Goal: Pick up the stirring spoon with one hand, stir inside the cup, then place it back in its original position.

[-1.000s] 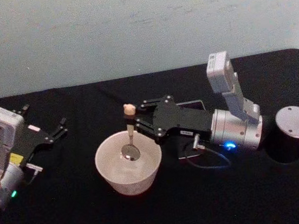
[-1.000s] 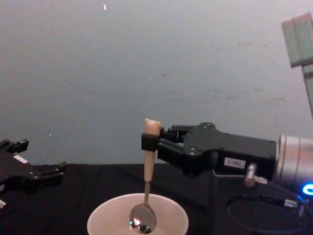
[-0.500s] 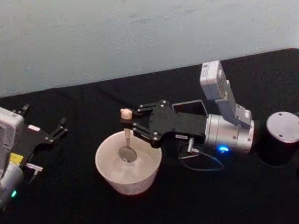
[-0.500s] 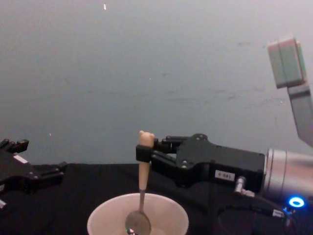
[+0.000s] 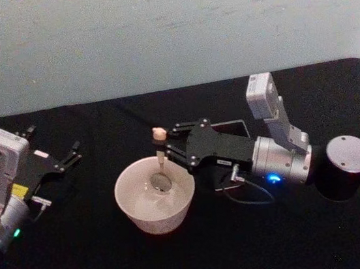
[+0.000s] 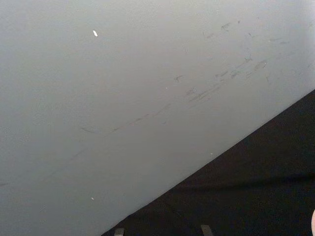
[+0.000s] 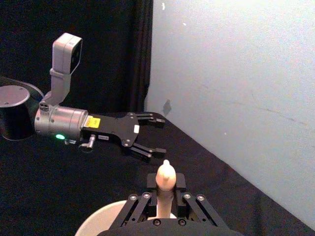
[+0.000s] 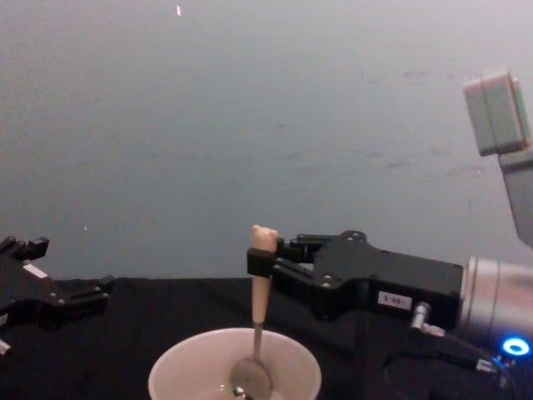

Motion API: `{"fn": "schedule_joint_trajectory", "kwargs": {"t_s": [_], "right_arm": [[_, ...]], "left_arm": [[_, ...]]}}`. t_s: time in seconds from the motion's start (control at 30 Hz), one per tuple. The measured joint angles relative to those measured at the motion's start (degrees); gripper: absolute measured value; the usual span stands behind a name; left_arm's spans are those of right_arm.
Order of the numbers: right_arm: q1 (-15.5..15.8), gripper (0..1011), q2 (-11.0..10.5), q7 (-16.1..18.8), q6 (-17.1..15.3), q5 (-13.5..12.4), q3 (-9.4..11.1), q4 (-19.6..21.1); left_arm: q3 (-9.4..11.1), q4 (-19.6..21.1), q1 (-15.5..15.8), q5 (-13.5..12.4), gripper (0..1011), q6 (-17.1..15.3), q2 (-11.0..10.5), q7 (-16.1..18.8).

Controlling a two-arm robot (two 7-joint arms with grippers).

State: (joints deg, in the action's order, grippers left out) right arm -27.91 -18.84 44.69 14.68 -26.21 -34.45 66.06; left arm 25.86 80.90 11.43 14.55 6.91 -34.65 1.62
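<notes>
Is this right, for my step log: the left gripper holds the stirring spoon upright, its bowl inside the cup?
No. The right gripper holds the stirring spoon upright, its bowl inside the cup, as the head view shows; the left gripper sits open, apart, off to the cup's left.

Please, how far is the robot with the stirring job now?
Picking up looks done: the right gripper is shut on the spoon by its handle. In hand: stirring, with its bowl down inside the cup. Left: lifting the spoon out and putting it back in its place. The left gripper sits open, idle, at the left.
</notes>
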Motion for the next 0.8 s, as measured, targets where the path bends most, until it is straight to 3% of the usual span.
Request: {"fn": "schedule_joint_trajectory", "kwargs": {"t_s": [0.43, 0.8], "right_arm": [[3.8, 204, -3.2, -0.9, -1.7, -0.8, 1.6, 5.3], [5.8, 204, -3.6, 0.2, -2.9, -1.8, 0.4, 8.8]], "left_arm": [[0.0, 0.0, 0.0, 0.0, 1001, 0.0, 0.0, 0.0], [0.0, 0.0, 0.0, 0.0, 1001, 0.0, 0.0, 0.0]]}}
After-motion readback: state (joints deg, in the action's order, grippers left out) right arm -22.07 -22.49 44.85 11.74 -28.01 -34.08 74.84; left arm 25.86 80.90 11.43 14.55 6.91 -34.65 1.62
